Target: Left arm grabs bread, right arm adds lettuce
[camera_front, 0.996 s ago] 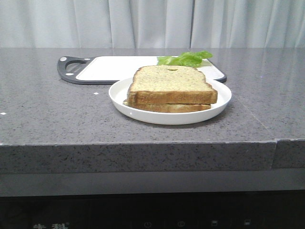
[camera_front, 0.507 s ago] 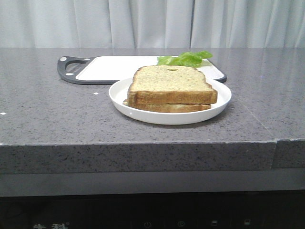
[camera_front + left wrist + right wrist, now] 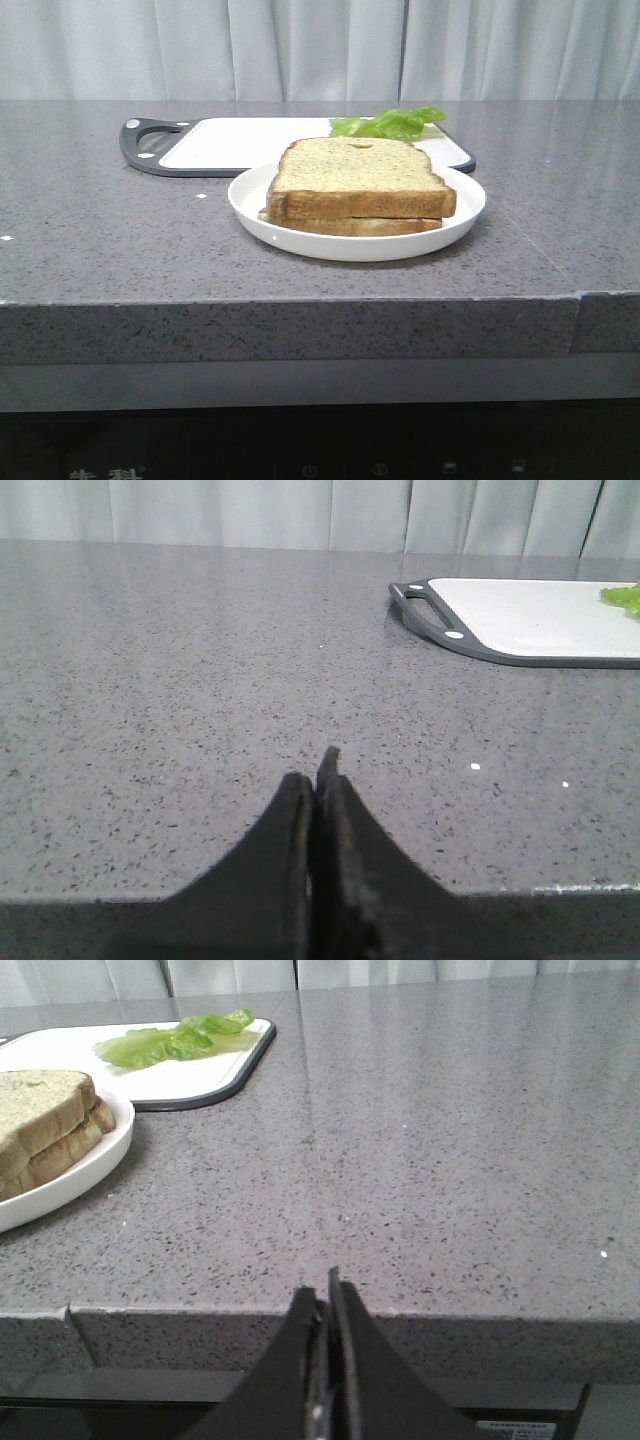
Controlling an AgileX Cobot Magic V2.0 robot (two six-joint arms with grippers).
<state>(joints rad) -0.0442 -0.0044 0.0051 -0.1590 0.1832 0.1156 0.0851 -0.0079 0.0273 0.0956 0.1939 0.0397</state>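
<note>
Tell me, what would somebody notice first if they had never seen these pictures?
Probably the bread, a thick tan slice stacked on a thinner slice in a white plate near the middle of the grey counter. Behind it, bright green lettuce lies at the right end of a white cutting board. In the wrist views, the left gripper and right gripper are shut, holding nothing, at the counter's near edge.
</note>
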